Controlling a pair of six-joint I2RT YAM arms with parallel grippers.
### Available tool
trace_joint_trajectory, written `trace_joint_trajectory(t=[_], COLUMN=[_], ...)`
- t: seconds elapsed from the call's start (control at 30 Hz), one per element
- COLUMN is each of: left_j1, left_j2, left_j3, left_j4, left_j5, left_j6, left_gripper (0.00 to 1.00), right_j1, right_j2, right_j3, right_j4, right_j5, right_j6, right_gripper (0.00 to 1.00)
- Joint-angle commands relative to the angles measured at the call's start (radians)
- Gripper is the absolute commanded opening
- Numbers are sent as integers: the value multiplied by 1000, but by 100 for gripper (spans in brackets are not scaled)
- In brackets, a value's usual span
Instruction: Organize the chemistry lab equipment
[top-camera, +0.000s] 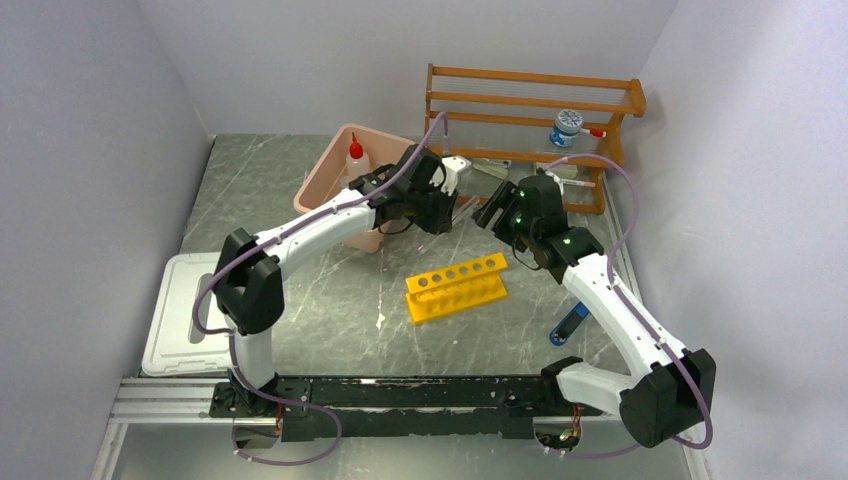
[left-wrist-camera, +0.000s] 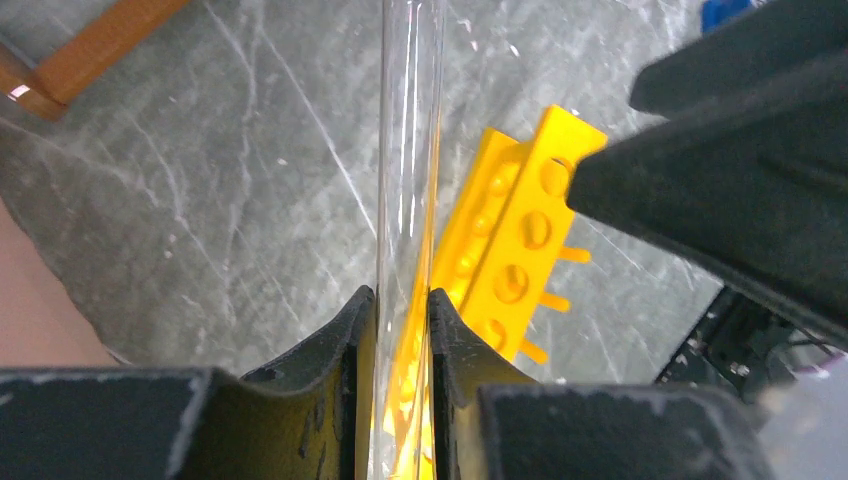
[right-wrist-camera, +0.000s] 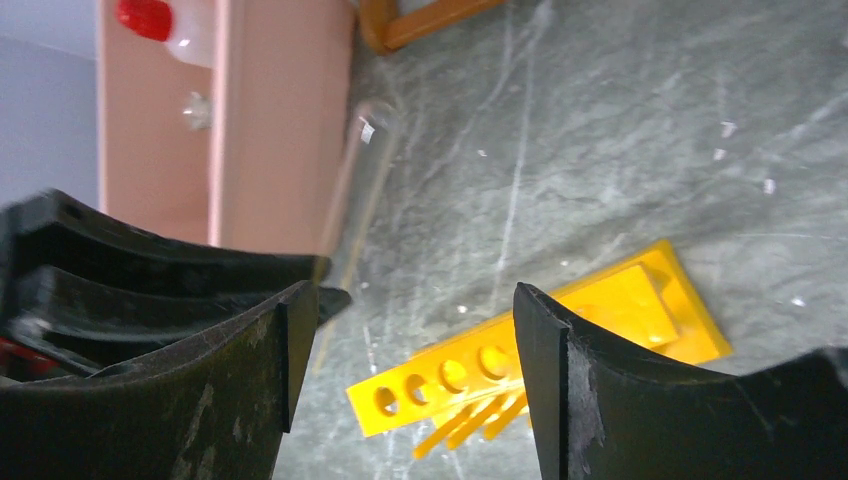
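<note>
My left gripper (left-wrist-camera: 401, 300) is shut on a clear glass tube (left-wrist-camera: 408, 150), which runs straight out between its fingers above the table. In the right wrist view the same tube (right-wrist-camera: 355, 190) slants up toward the pink tub. The yellow holed rack (top-camera: 457, 287) lies on the table below both grippers, with its holes facing up (right-wrist-camera: 470, 375). My right gripper (top-camera: 497, 210) stands open and empty (right-wrist-camera: 400, 330), close to the right of the left gripper (top-camera: 447, 205) and facing it. A red-capped white squeeze bottle (top-camera: 356, 158) stands in the tub.
The pink tub (top-camera: 322, 178) sits behind the left arm, and its white lid (top-camera: 185, 315) lies at the near left. The wooden shelf rack (top-camera: 530, 110) stands at the back right and holds a blue-capped jar (top-camera: 567, 128). A blue item (top-camera: 572, 322) lies beside the right arm.
</note>
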Motion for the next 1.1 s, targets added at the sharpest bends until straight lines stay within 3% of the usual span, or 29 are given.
trace_joint_trajectory(t=[0.0, 0.4, 0.67, 0.8, 0.9, 1.07], left_j1=[1, 1, 9, 24, 42, 92], left_j2=[-84, -227, -255, -274, -288, -324], left_j3=[-74, -204, -206, -204, -208, -217], left_j4=[24, 86, 91, 111, 130, 158], left_j5=[117, 197, 159, 158, 170, 202], left_j6=[-61, -125, -160, -195, -230, -314], left_gripper=[5, 6, 8, 13, 23, 60], right_j1=[-12, -11, -12, -12, -12, -22], right_j2=[9, 108, 103, 65, 48, 19], right_j3=[30, -23, -80, -123, -124, -119], right_j4=[85, 237, 346, 400, 401, 414], right_j5=[-107, -175, -254, -279, -282, -279], right_j6=[67, 214, 340, 417, 446, 495], right_gripper=[75, 70, 37, 28, 24, 20])
